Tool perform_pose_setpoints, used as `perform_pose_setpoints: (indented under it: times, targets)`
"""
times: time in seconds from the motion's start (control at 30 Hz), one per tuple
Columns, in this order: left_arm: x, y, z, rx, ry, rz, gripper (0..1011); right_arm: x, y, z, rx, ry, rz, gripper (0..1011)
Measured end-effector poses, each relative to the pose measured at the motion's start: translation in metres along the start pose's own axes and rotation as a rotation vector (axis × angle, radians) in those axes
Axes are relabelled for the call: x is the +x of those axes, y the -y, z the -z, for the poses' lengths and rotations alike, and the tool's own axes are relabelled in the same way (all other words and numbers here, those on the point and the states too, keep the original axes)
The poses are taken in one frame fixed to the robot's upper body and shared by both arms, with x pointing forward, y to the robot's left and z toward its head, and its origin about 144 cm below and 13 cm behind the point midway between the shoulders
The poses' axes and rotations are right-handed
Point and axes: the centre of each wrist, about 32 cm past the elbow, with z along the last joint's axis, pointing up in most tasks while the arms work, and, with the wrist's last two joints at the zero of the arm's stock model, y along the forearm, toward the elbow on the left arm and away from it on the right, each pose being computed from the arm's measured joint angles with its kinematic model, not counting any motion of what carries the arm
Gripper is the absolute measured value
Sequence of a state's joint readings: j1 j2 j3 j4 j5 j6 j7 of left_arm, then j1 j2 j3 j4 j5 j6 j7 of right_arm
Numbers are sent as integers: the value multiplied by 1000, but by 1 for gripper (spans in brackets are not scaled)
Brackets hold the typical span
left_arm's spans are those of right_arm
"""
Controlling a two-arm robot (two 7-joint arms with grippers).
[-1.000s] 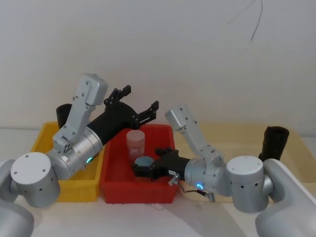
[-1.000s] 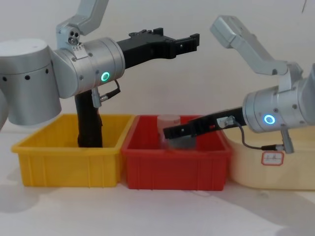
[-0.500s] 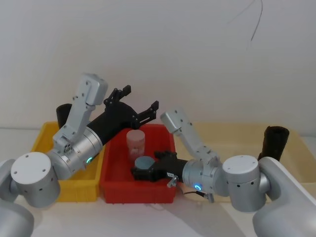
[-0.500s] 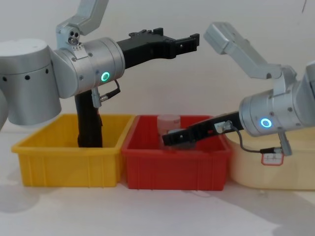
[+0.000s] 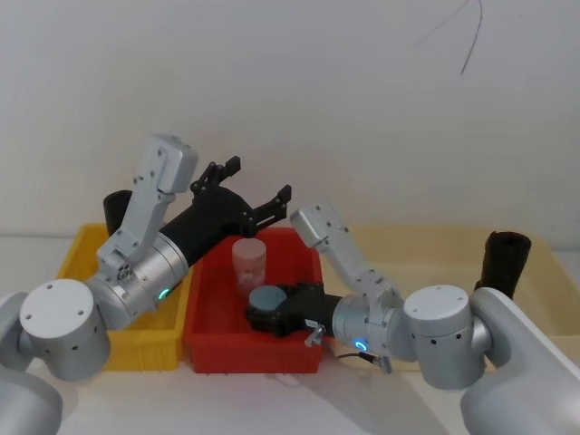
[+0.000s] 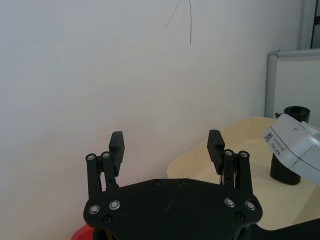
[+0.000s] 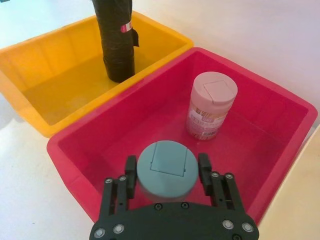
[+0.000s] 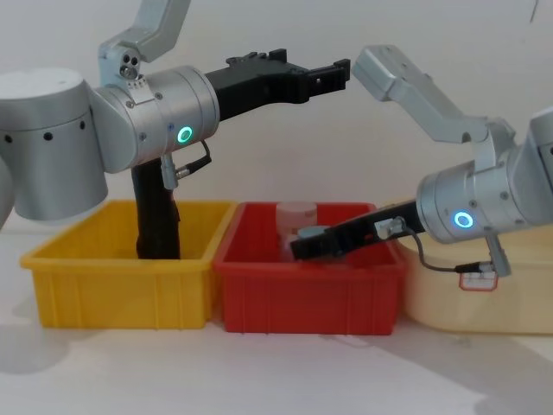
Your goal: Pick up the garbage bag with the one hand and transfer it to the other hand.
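Head view: the tall matte-black garbage bag roll (image 5: 115, 210) stands at centre left in the yellow plastic bin (image 5: 82, 249), behind the raised left gripper (image 5: 256, 192), its fingers spread on air. Right wrist view: the right gripper (image 7: 167, 173) straddles a blue-lidded jar (image 7: 165, 168) in the red plastic bin (image 7: 280, 150), lower centre; contact unclear

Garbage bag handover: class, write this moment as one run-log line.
left gripper: raised, open, empty | right gripper: in red bin, jaws around blue-lidded jar | garbage bag: upright in yellow bin, untouched
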State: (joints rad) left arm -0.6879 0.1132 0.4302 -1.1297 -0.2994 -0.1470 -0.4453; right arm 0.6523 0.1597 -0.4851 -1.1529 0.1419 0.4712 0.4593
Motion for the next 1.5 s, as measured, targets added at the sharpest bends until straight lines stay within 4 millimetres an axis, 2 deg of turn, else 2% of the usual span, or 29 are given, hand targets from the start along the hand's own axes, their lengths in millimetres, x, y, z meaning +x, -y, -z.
perform_pose_setpoints:
  times: [0.13,0.47,0.77,1.03,1.27,1.5]
  targets:
    - [0,0,0,0,0,0,1002,0,0,0,0,0,6,668]
    - [0,0,0,0,0,0,1002,6,9,-3,43,-28,34,666]
    - [0,0,0,0,0,0,1002,21,32,-18,156,-76,95,666]
    - [0,0,0,0,0,0,1002,42,60,-31,260,-99,194,666]
    - [0,0,0,0,0,0,1002,59,79,-32,296,-92,291,666]
    - [0,0,0,0,0,0,1002,68,86,-22,274,-67,347,666]
